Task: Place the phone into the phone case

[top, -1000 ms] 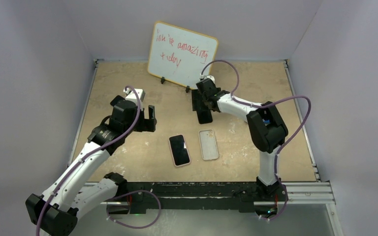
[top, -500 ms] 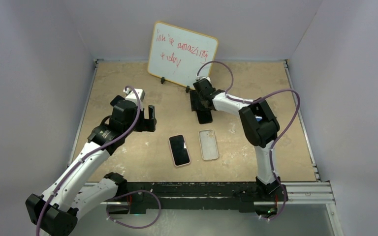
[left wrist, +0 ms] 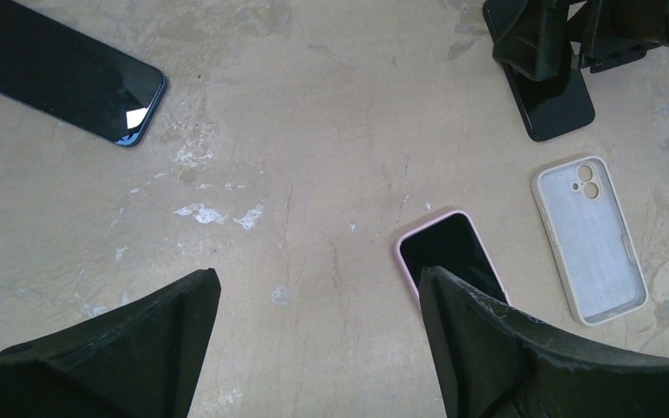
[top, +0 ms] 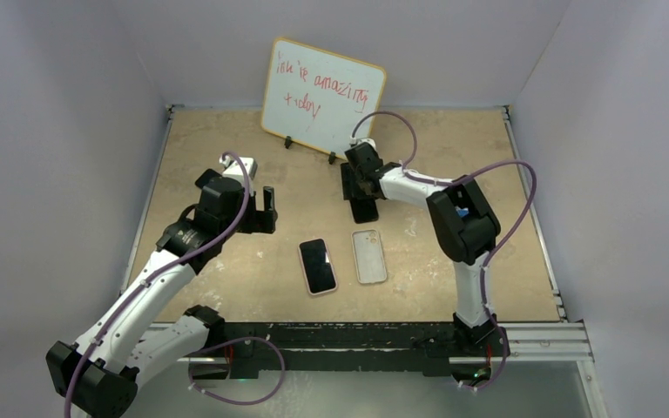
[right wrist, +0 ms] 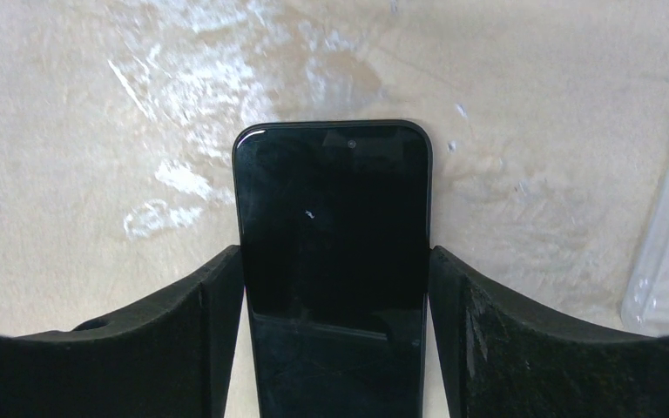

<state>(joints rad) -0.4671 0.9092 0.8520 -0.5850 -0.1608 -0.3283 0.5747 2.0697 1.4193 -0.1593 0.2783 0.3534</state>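
R gripper (right wrist: 335,257) has its two fingers pressed against the long edges of the black phone (right wrist: 331,200), so it reads as clamped on it. Can't tell from the wrist view whether the phone is lifted or flat on the table (top: 226,148); prob. flat. The phone's front end sticks out past the fingertips, screen up. The empty phone case (top: 369,256) lies open side up near that hand, just off to one side of the fingers, and it is out of that hand's wrist view. L gripper (left wrist: 315,277) hangs wide open w/ nothing btwn the fingers. The pink-cased phone (left wrist: 453,261) sits just under its right-hand finger, the empty case is further out that side, and a dark blue phone (left wrist: 61,78) lies well off to the other side. Risks as I judge them: the grip is only on thin, smooth edges, so the phone could slip or twist on lift. Nothing pins the case, so pressing in could shove it along the table or tip it, esp. w/ the L hand well apart from it. A corner could hang on the case lip if the phone comes in skewed, or w/ its camera end away from the cutout. The pink-cased phone lies just beside the case and could get knocked.
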